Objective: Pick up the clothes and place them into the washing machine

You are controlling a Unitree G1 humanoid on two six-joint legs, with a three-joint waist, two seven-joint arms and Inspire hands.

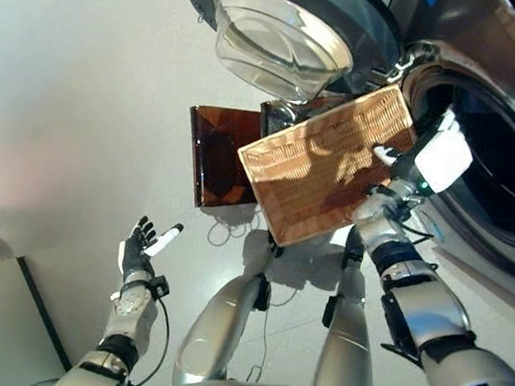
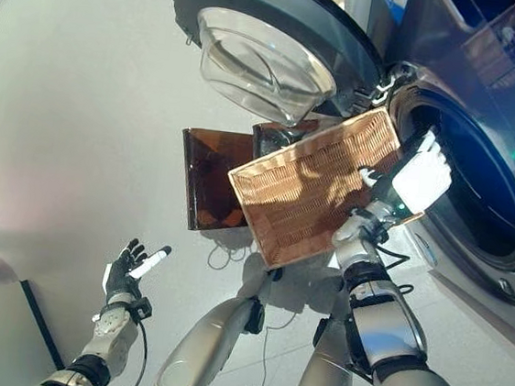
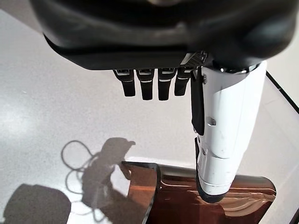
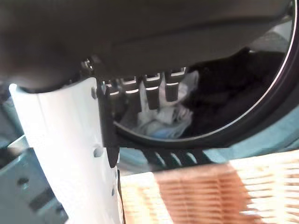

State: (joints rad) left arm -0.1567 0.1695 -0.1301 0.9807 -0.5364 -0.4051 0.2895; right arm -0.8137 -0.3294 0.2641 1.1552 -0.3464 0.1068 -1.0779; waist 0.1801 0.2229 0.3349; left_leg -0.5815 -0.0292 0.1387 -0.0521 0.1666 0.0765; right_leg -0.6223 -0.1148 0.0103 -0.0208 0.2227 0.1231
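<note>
Right hand (image 2: pixel 403 192) is raised at the mouth of the washing machine (image 2: pixel 481 170), open and empty, reaching over a woven wicker basket (image 2: pixel 309 187) that is standing upright, its open face turned up. Its white-covered thumb (image 4: pixel 65 154) is held out free above the basket, and the fingers (image 4: pixel 154 91) point toward the drum. They are spread open, not closed on the rim, and the hand is in plain view of the head cameras. Inside the drum, seen past those fingers, a bundle of clothes (image 4: pixel 163 116) lies, white and pale blue against darker fabric. The round glass door (image 1: pixel 278 43) stands swung open, above and to the left of the basket. Behind the basket a brown translucent bin (image 1: pixel 220 157) rests on the floor. Left hand (image 1: pixel 138 247) hangs low and well apart from everything, palm up, fingers straight and spread, holding nothing.
</note>
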